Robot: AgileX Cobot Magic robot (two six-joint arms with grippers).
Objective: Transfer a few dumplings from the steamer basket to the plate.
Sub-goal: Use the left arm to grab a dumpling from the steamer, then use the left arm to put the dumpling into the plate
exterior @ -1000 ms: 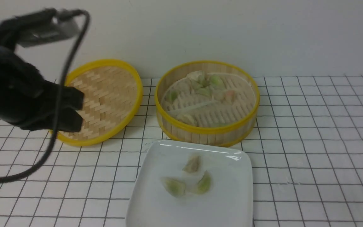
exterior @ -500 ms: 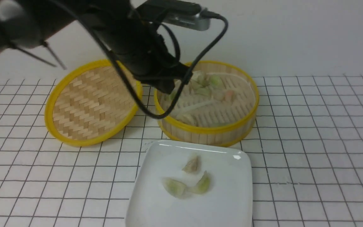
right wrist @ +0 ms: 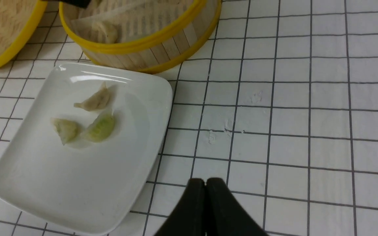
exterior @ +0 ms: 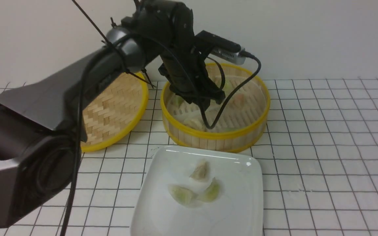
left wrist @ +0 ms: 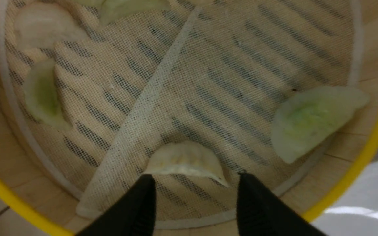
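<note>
On the robot's side of the steamer basket (exterior: 215,143), the right gripper (right wrist: 205,182) points down with its fingers together, nothing between them. The white square plate (exterior: 228,213) lies just in front of the basket, bearing three dumplings; the right wrist view shows its near edge, which the front view cuts off.

The left gripper (left wrist: 196,180) is over the basket, fingers well spread and empty. By the basket's near wall lies a pale pleated dumpling (left wrist: 187,159), just beyond the fingertips and roughly centred between them; this arm is clearly the nearer. Its long axis runs mostly across the gap, from one finger's side towards the other's, so closing now would probably press its ends; a wrist turn may suit it better. A green-filled dumpling (left wrist: 310,121) sits beside the same wall. Only the left wrist view shows this alignment: in the front view the arm hides the fingertips. Left of the basket is the woven lid (exterior: 116,108).
</note>
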